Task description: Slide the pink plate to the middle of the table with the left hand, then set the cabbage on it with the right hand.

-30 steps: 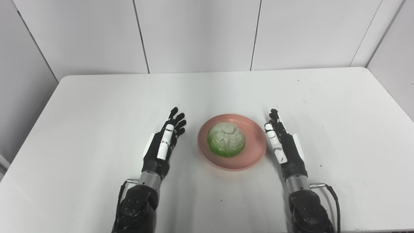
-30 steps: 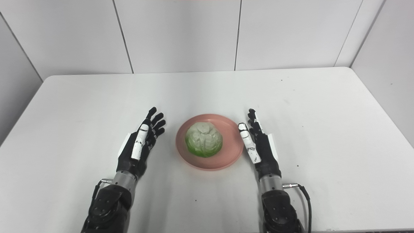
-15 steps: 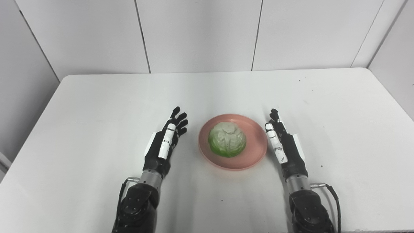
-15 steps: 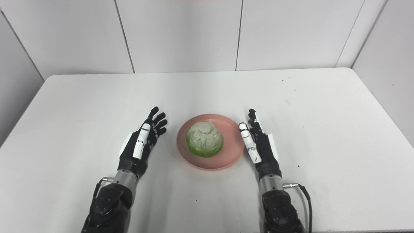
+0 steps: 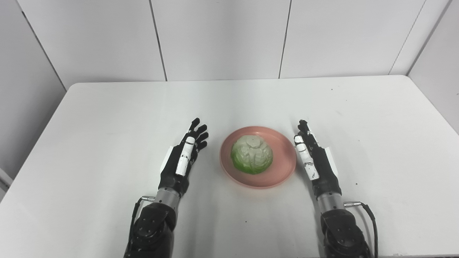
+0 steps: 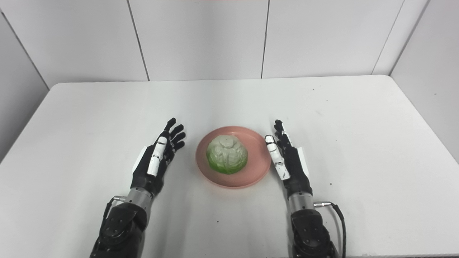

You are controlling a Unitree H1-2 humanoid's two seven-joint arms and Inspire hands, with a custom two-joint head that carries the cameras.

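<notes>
- White wall panels stand behind a white worktop (image 5: 107, 118), which carries only the task's things and the 2 hands.
- The pink plate (image 5: 283, 168) lies near the middle of the worktop, a little toward the robot, and the cabbage (image 5: 251, 154) sits on it, slightly left of the plate's centre.
- The left hand (image 5: 181, 159) rests beside the plate on its left, apart from the rim, with the fingers (image 5: 199, 130) stretched out and spread; it holds nothing.
- The right hand (image 5: 315, 161) lies just beside the plate's right rim, also with straight, released fingers and nothing in it. Whether it touches the rim, I cannot tell.
- Compared with the pictures of 1 second and half a second ago, almost nothing has changed: plate, cabbage and both hands keep the same places. The small shift of the whole picture after the first pair looks like a camera move, not a move of the things.
- In my judgement this stillness means both steps are done, and the hands are only resting.
</notes>
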